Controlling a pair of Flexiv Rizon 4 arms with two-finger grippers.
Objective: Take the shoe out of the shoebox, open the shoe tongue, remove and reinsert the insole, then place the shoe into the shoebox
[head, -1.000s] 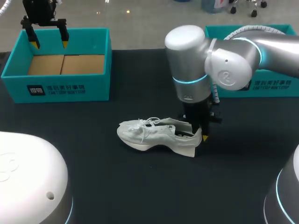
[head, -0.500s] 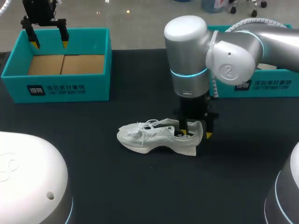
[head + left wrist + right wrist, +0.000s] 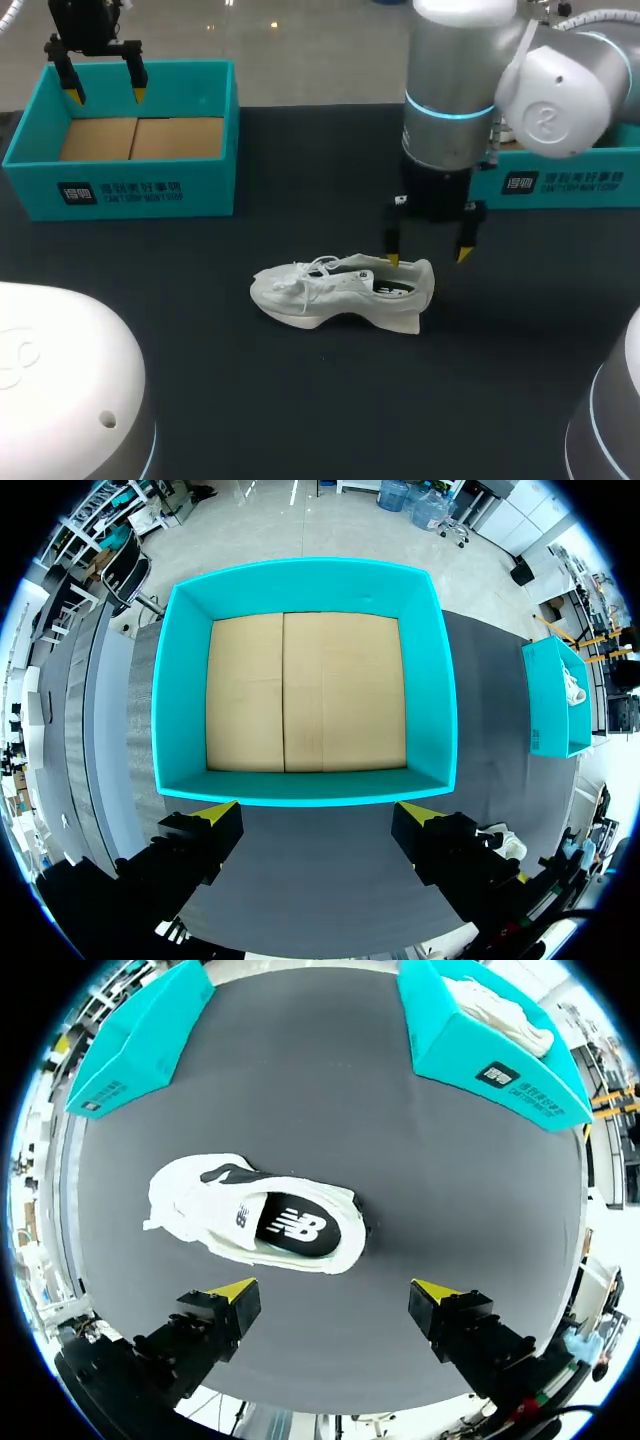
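shoe (image 3: pixel 340 292): a white shoe is set on its sole at the centre of the head view, on the dark table (image 3: pixel 200 380), with the toe toward the left of the frame and the heel toward the right; white laces (image 3: pixel 312 268) are seen over the forefoot.
insole (image 3: pixel 298 1227): only the right wrist view looks down into the shoe's opening, where a dark insole with a white mark is seen lying inside; in the head view it is little more than a dark slit.
right gripper (image 3: pixel 428 257): it is held over the heel end with its yellow-tipped fingers spread and nothing pinched. In the head view one tip seems to meet the heel collar; in the right wrist view the shoe is seen ahead of the fingers and apart from both.
left gripper (image 3: pixel 105 95): it is held at the upper left of the head view, fingers spread, over the far wall of the shoebox (image 3: pixel 135 190).
shoebox interior: a bare brown cardboard floor is shown in full by the left wrist view.
second box (image 3: pixel 560 180): a teal box stands at the right edge of the head view; a white item (image 3: pixel 500 1005) inside it is made out only in the wrist views.
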